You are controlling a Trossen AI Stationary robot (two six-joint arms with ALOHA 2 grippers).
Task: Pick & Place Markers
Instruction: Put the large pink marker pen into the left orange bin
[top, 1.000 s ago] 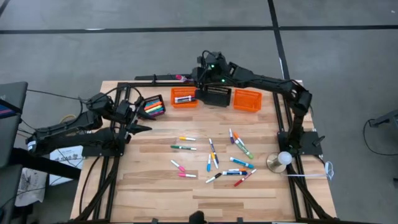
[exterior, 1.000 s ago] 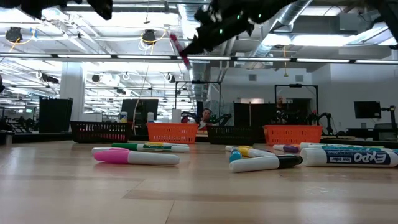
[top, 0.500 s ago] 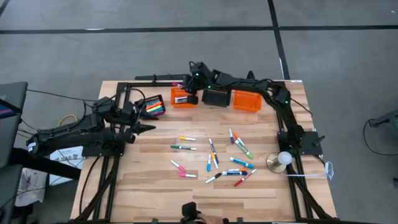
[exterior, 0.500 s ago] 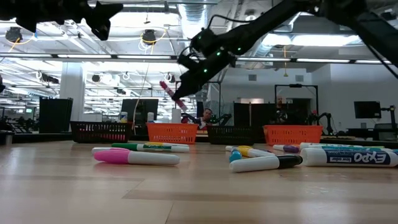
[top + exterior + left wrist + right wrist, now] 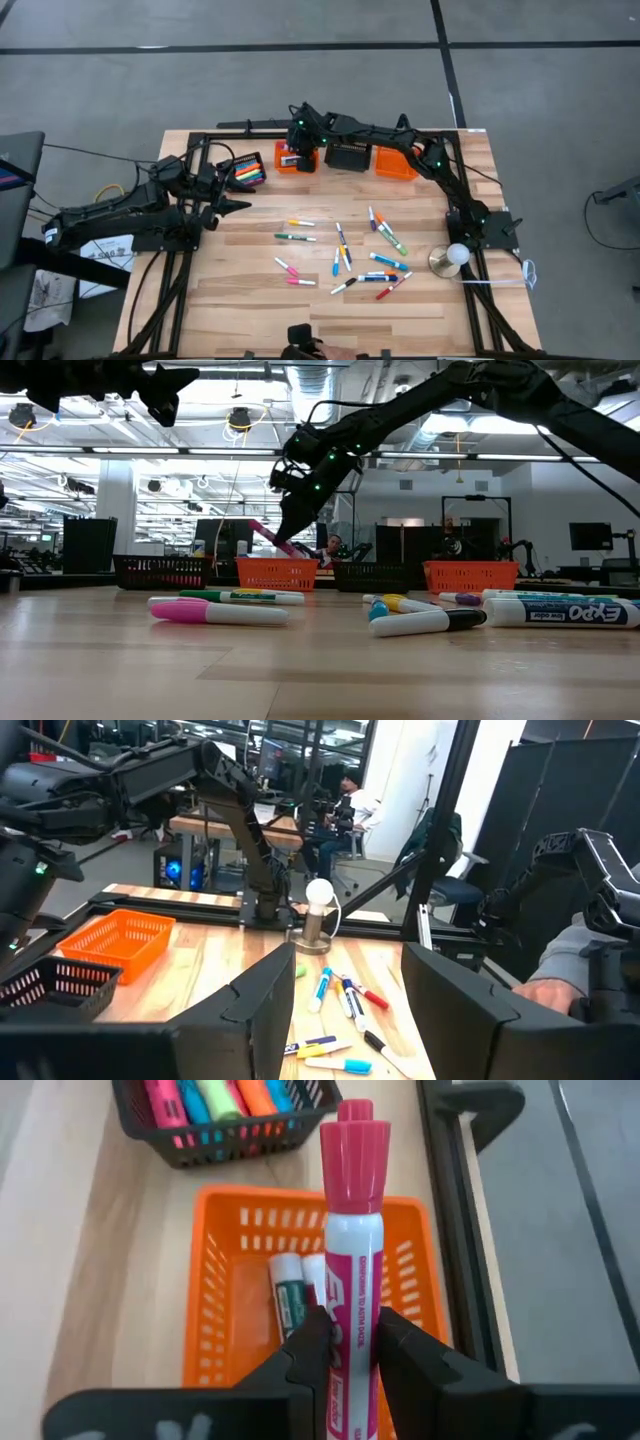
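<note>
My right gripper [image 5: 297, 147] hangs over the left orange basket [image 5: 295, 160] at the table's far edge, shut on a pink-capped marker [image 5: 350, 1230], which also shows in the low view [image 5: 268, 537]. Two markers [image 5: 290, 1295] lie in that basket [image 5: 220, 1280]. Several loose markers [image 5: 345, 250] lie flat on the wooden table's middle and right. My left gripper [image 5: 235, 206] stands open and empty above the table's left side, pointing level toward the right; its fingers [image 5: 260, 1010] frame the loose markers [image 5: 335, 995]. My right gripper pinches the marker's white barrel [image 5: 350, 1315] between its two fingers [image 5: 310, 1342], below the pink cap. The fingers slant down from the table's right side. The pink cap end [image 5: 350, 1150] sticks out past the fingertips. The marker is lifted, slanting above the orange basket.
A black basket full of markers [image 5: 246, 171] stands left of the orange one. A second black basket [image 5: 348, 156] and a second orange basket [image 5: 397, 161] stand to its right. A lamp with a white bulb [image 5: 455, 256] stands at the right edge. A person's hand [image 5: 560, 985] shows near the front.
My right gripper has come down with the pink marker and gone toward the table's left, tipping its fingers downward. It now stands low over the left orange basket. The marker stays in its hold and has sunk to just above the basket's rim.
</note>
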